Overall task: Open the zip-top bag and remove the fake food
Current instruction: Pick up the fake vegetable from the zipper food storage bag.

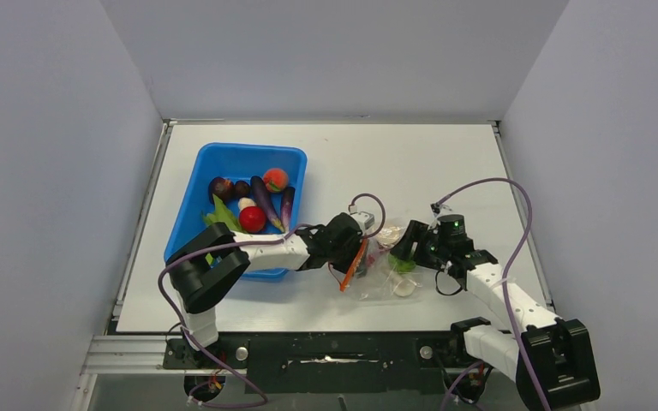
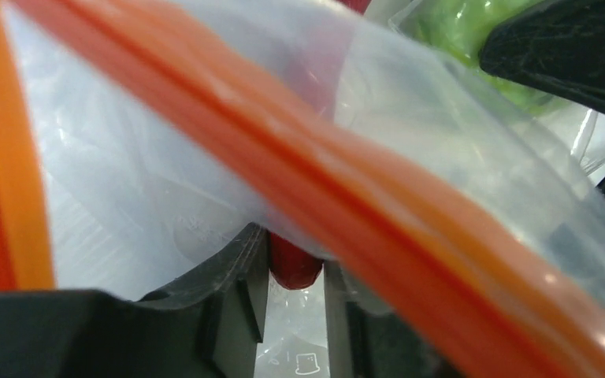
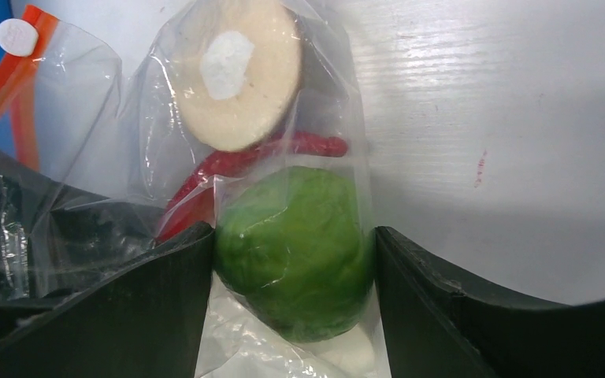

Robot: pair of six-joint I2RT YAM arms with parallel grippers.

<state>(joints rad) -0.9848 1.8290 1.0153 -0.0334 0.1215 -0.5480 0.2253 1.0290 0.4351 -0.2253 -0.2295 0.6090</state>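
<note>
Left claw [image 1: 361, 255] faces right claw [image 1: 404, 250] (clamped wide), arms extended.

1. The overhead view is bright and even, lit from above. The white counter [image 1: 445, 163] reads clean, and the arms and blue bin [image 1: 248, 150] cast only soft, pale shadows.
2. The surrounding walls look flat grey-lavender.
3. The left wrist view sits too close to focus: the zipper strip [image 2: 347, 197] is a smeared orange band with small glare spots at lower right, and the plastic looks milky.
4. The right wrist view is sharper. The zip-top bag [image 3: 150, 102] carries glints along its creases, the green ball [image 3: 295, 252] shines softly, and grey shade crosses the counter at right.
</note>
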